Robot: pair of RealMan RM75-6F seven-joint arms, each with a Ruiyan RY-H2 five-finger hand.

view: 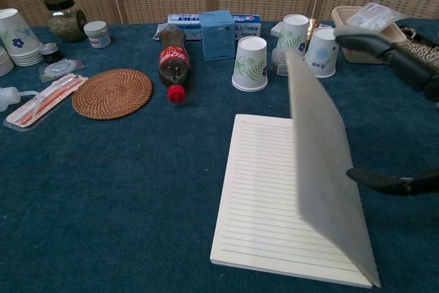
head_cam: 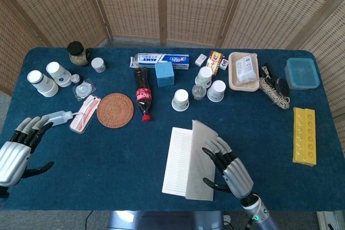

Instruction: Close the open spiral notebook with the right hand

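Note:
The spiral notebook (head_cam: 177, 161) lies at the front middle of the blue table, its lined left page (view: 257, 197) flat. Its grey right cover (head_cam: 200, 160) stands raised past upright and leans left over the page; the chest view shows this cover (view: 322, 162) tilted and blurred. My right hand (head_cam: 229, 169) is behind the cover with fingers spread against its back, holding nothing. In the chest view the right hand (view: 401, 66) shows at the right edge, fingers above and thumb low. My left hand (head_cam: 16, 152) hovers open at the far left, away from the notebook.
Behind the notebook stand paper cups (head_cam: 181, 99), a lying cola bottle (head_cam: 142, 94) and a woven coaster (head_cam: 115, 110). A yellow tray (head_cam: 304, 136) lies to the right, a squeeze bottle (head_cam: 58, 116) and a pink packet (head_cam: 84, 114) to the left.

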